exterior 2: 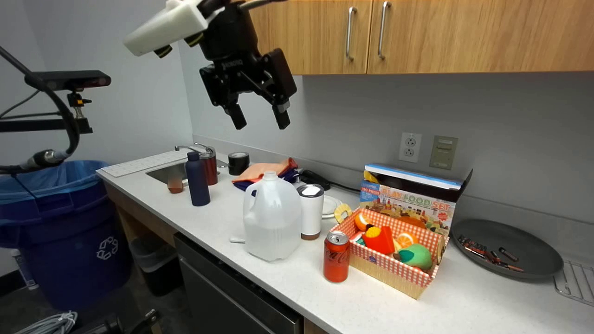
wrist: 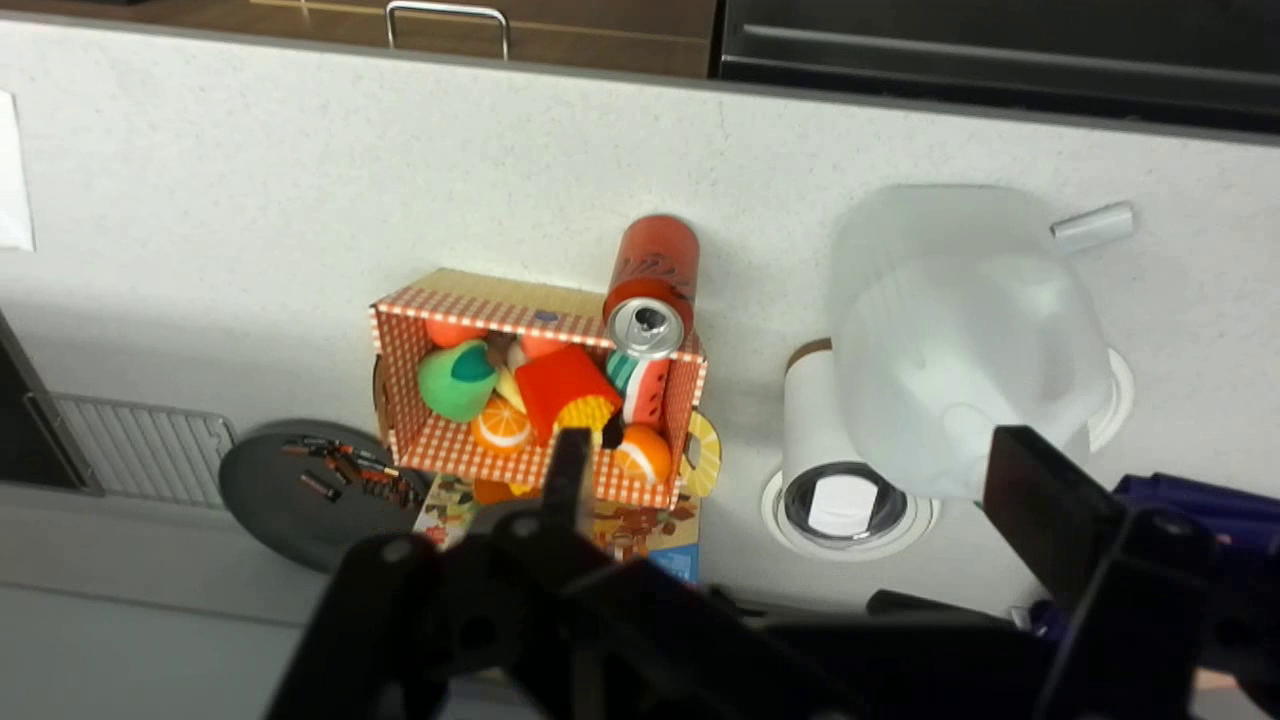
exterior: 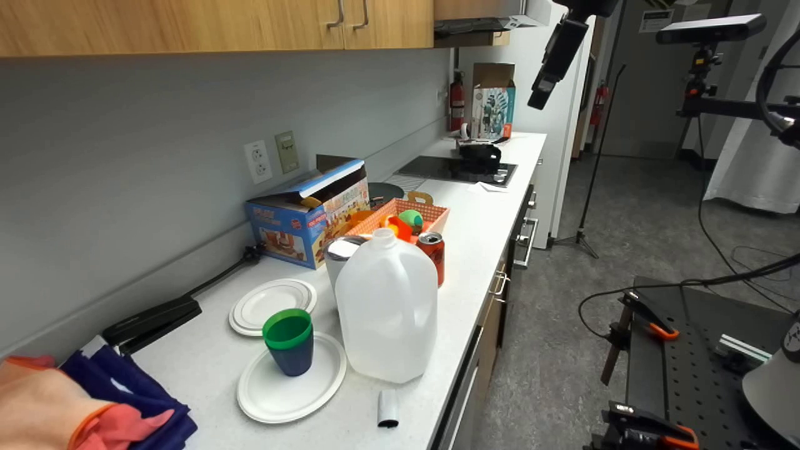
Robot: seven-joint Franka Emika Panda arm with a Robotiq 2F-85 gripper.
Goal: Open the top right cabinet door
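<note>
The top right cabinet door [exterior 2: 487, 37] is hung high over the desk [exterior 2: 464, 306], and it looks closed, tho its top is cut off, so that can't be said for sure. Its handle [exterior 2: 383, 30] is put near the bottom inner corner, prob. so it can be reached from below. The hand [exterior 2: 260, 121] is held in the air, well apart from the door, pointed down, spread wide w/ nothing in it. That gap is prob. meant for the handle, but the hand must be turned 1st. Toy food [exterior 2: 378, 241] is set in a checked box [exterior 2: 387, 270], maybe so it won't roll off.
</note>
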